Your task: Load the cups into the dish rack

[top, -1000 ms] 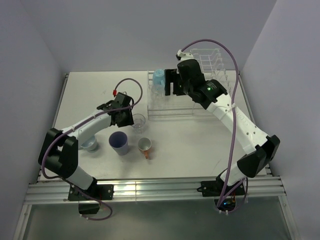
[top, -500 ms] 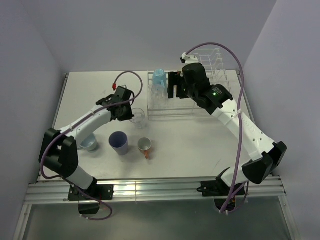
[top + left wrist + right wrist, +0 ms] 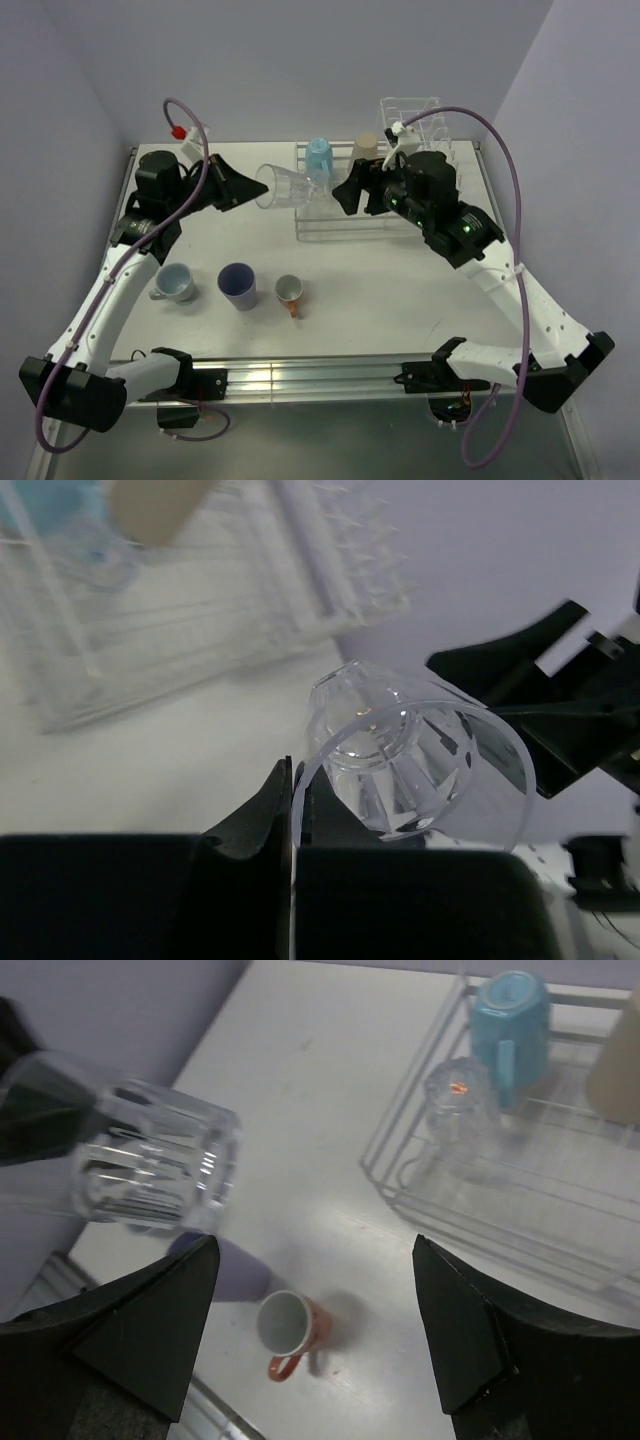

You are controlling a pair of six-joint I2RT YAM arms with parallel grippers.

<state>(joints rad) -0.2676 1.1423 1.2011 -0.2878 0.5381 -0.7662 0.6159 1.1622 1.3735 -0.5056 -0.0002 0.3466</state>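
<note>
My left gripper (image 3: 243,187) is shut on the rim of a clear glass (image 3: 281,186) and holds it tilted on its side above the table, left of the dish rack (image 3: 345,226). The left wrist view shows my fingers (image 3: 270,810) pinching the glass (image 3: 410,755). In the rack stand a light blue cup (image 3: 318,155), a tan cup (image 3: 364,147) and a second clear glass (image 3: 462,1100). My right gripper (image 3: 347,195) is open and empty above the rack's near edge. A grey-blue mug (image 3: 177,282), a purple cup (image 3: 238,285) and an orange-handled mug (image 3: 289,291) stand on the table.
The rack's taller divider section (image 3: 425,125) is at the back right, behind my right arm. The table (image 3: 400,290) is white, with a metal rail (image 3: 300,378) along its near edge. Grey walls close in on the left and right.
My left gripper has lifted the clear glass off the table and swung it up, tilted toward the rack. My right gripper has drawn back from the rack's left end, uncovering the tan cup.
</note>
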